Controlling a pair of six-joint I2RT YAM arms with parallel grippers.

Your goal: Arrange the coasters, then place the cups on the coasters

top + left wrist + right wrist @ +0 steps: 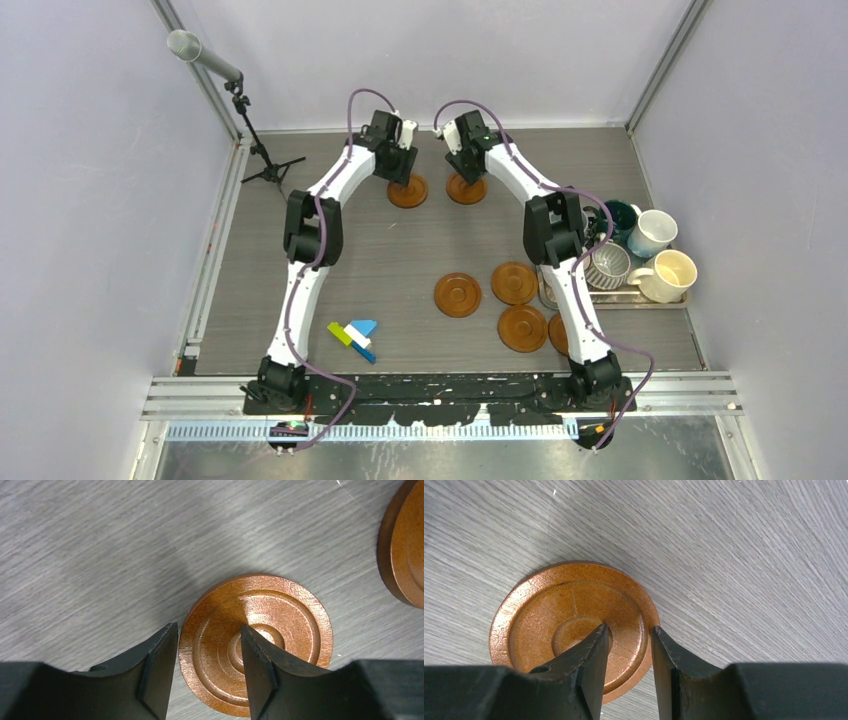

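Note:
Two reddish-brown coasters lie flat side by side at the far middle of the table, one on the left and one on the right. My left gripper is low over the left coaster, open, one finger outside the rim and the other over the centre. My right gripper is open astride the right coaster's rim. Three more coasters lie nearer, and another sits half hidden by the right arm. Several cups stand at the right.
The cups sit in a steel tray by the right wall: dark green, ribbed grey, cream. Small coloured blocks lie front left. A tripod stand is at the far left corner. The neighbouring coaster shows in the left wrist view.

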